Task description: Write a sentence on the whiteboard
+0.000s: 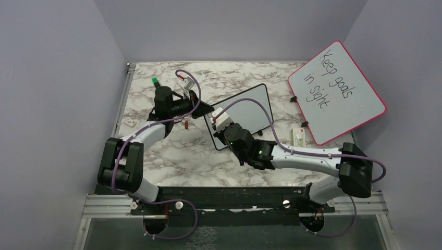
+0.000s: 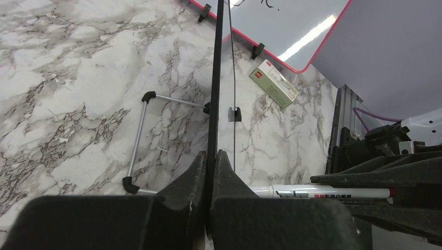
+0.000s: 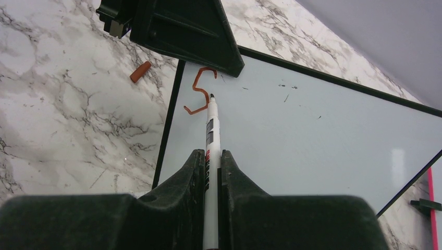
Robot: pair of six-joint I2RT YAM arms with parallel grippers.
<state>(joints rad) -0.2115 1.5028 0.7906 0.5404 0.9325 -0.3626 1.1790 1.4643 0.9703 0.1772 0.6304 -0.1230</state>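
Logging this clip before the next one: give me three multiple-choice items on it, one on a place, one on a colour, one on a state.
1. Where does the orange cap lie? A on the whiteboard face; B on the table beside the whiteboard's frame; C on the tip of the marker.
2. What colour is the written stroke? A black; B green; C reddish-orange.
3. How is the right gripper? A shut on the marker; B open, empty; C shut on the cap.
Key: 1 B, the right wrist view shows it on marble outside the frame. 2 C, the curved stroke by the marker tip is reddish-orange. 3 A, its jaws close on the marker's barrel from both sides.
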